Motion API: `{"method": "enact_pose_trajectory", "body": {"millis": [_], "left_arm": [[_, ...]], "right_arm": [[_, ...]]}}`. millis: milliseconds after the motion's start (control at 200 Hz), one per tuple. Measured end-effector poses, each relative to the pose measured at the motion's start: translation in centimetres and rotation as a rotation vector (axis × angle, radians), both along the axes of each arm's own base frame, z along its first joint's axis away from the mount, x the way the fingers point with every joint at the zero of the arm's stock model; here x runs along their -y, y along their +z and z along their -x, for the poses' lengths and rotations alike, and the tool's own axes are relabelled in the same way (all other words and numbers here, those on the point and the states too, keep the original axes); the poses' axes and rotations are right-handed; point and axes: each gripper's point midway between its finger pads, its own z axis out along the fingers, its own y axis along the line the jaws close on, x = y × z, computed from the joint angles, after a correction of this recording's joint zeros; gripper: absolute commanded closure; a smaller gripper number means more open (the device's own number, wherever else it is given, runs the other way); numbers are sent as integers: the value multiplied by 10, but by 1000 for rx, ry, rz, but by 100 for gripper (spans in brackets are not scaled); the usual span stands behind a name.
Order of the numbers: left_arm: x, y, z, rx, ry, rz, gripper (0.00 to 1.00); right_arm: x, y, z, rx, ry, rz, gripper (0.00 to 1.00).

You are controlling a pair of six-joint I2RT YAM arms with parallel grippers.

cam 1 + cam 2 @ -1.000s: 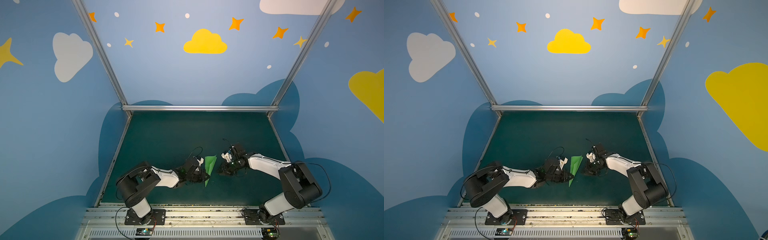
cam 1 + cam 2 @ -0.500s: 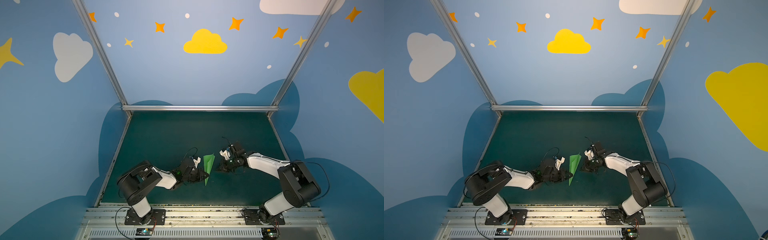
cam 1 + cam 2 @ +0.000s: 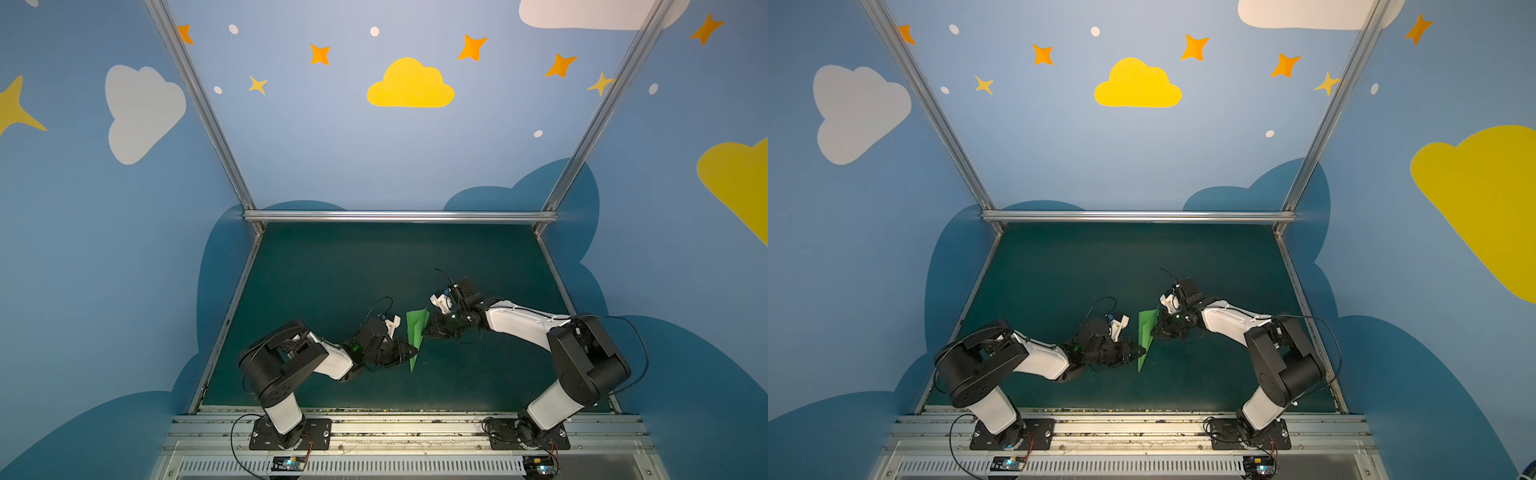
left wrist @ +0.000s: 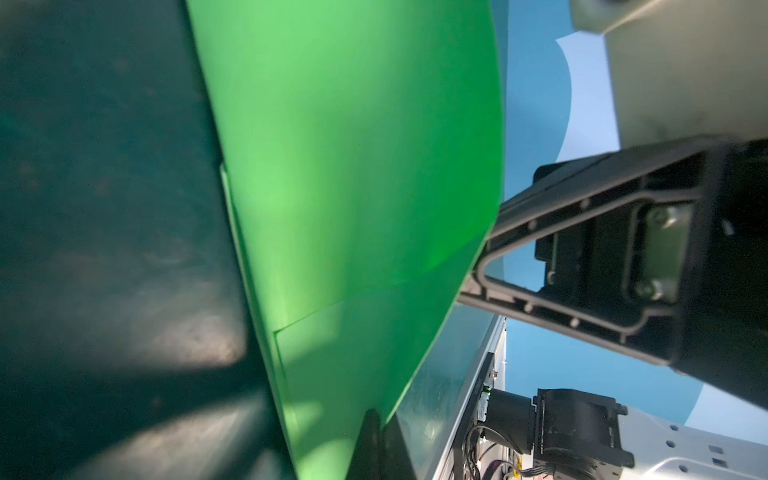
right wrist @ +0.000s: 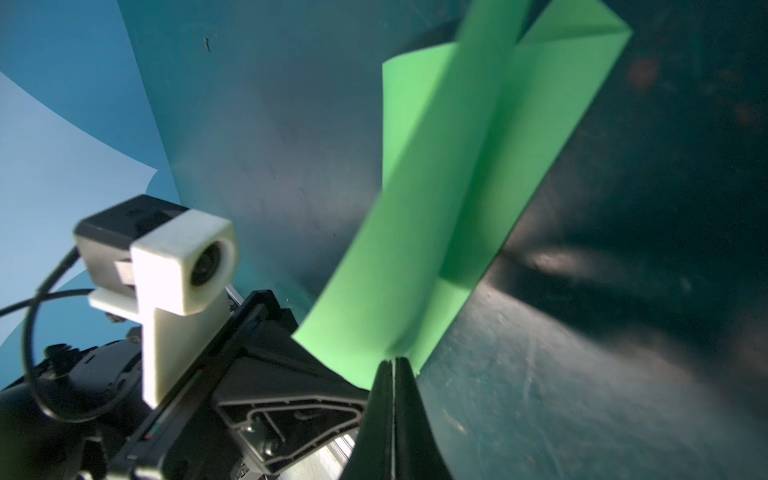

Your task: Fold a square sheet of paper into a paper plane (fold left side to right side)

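On mat [image 5: 623,332], right gripper [image 5: 392,368] (clamped) pinches paper plane [image 5: 436,208].

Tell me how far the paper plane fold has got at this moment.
Done: the paper plane is already a slim pointed dart with creased layers. In hand: the right claw is shut on its edge; the left claw is shut at the narrow end, grip unclear. Left: the flaps stand up off the mat, so pressing flat and releasing likely remain.
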Motion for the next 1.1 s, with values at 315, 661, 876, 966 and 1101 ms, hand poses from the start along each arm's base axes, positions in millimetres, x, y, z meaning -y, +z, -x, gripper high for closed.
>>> {"method": "enact_pose_trajectory", "body": {"millis": [315, 661, 876, 966, 1101], "left_arm": [[-2, -1, -1, -1, 6, 11, 96], [-2, -1, 0, -15, 3, 19, 96], [-2, -2, 0, -17, 3, 18, 94], [-3, -3, 0, -19, 1, 12, 88], [-4, -5, 1, -19, -1, 1, 78]], "right_arm": [[-10, -2, -5, -2, 15, 1, 100], [-13, -18, -3, -33, 24, 22, 100], [-14, -23, -3, -39, 26, 26, 100], [-15, -24, -2, -40, 29, 26, 100], [-15, -27, -2, -45, 30, 31, 100]]}}
